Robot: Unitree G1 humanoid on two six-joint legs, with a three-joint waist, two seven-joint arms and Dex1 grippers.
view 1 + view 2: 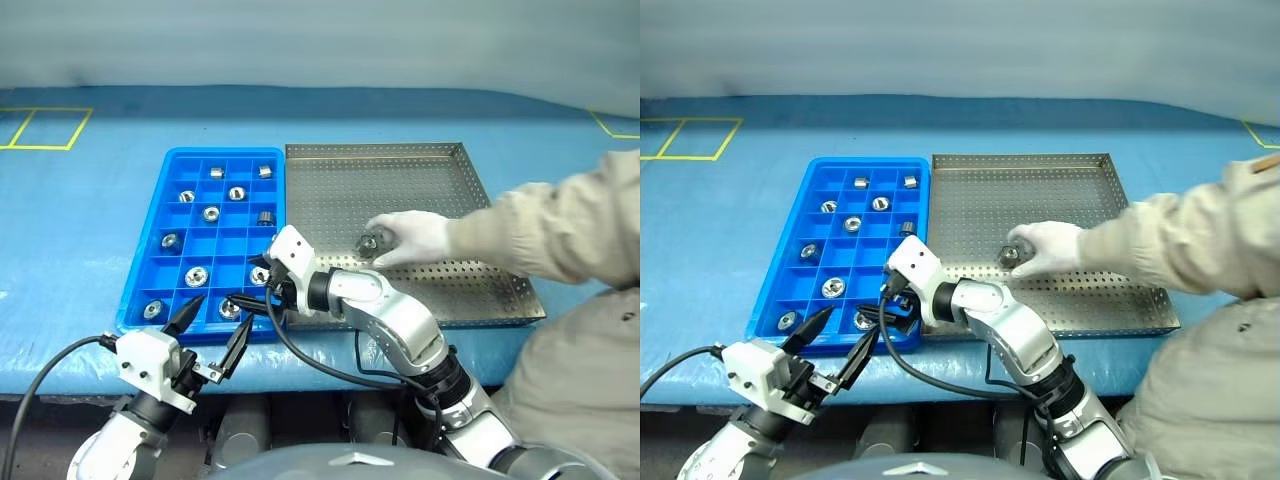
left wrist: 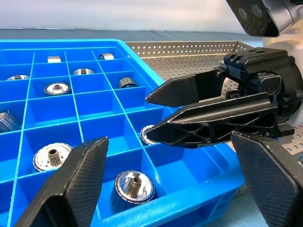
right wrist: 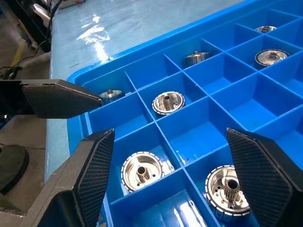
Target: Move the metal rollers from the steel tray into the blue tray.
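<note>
Blue tabletop (image 1: 80,230) is carrying the blue tray (image 1: 172,205); over its near edge both grippers, left gripper (image 1: 212,335) and right gripper (image 2: 156,113), are hovering with fingers apart and empty, waiting while a gloved hand (image 1: 412,236) is placing a roller (image 1: 368,241) on the steel tray (image 1: 400,170); next, I think, the right one is reaching for it.

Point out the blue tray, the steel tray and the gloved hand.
blue tray (image 1: 160,215): left eye view, on its left rim.
steel tray (image 1: 400,175): left eye view, on bare perforated base near the far side.
gloved hand (image 1: 415,235): left eye view, on the back of the white glove.
</note>
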